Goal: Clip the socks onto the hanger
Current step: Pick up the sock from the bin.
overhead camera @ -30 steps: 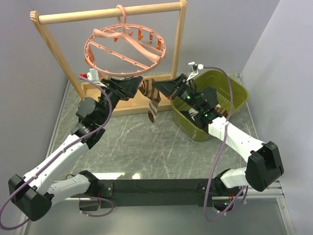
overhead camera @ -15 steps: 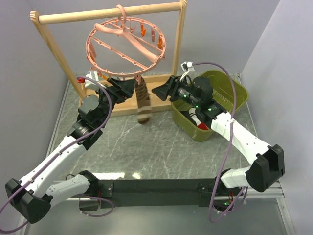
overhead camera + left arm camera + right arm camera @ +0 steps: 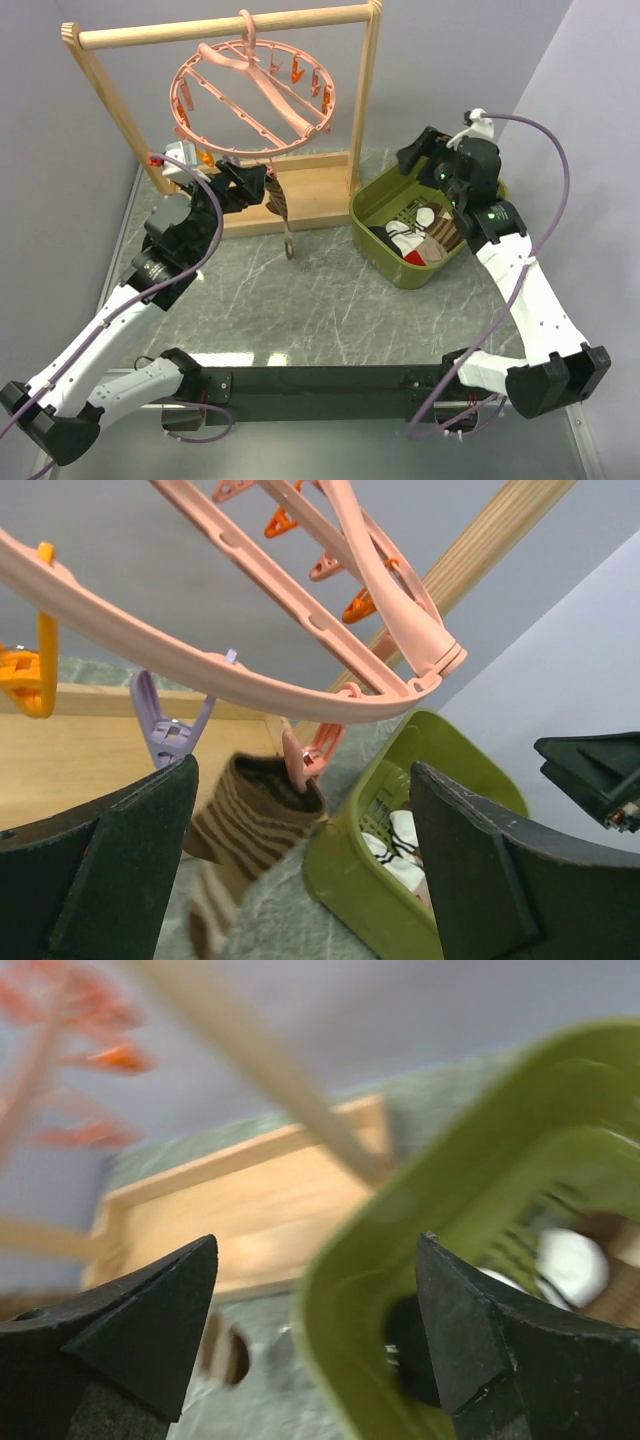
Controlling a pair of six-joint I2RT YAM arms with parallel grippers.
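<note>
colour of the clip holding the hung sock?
Salmon-pink clip, matching the hanger; the sock hangs from it. Best in the left wrist view.

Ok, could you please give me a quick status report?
Left gripper open, beside the sock. Right gripper open, empty, over basket rim. Sock hangs clipped on hanger. Nothing blocking.

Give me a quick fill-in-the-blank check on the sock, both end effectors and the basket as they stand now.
1. The striped sock hangs from a ____ clip on the hanger.
2. The left end effector is ____, gripping nothing.
3. The right end effector is open near the rim of the ____ basket.
Missing words: pink; open; green.
</note>
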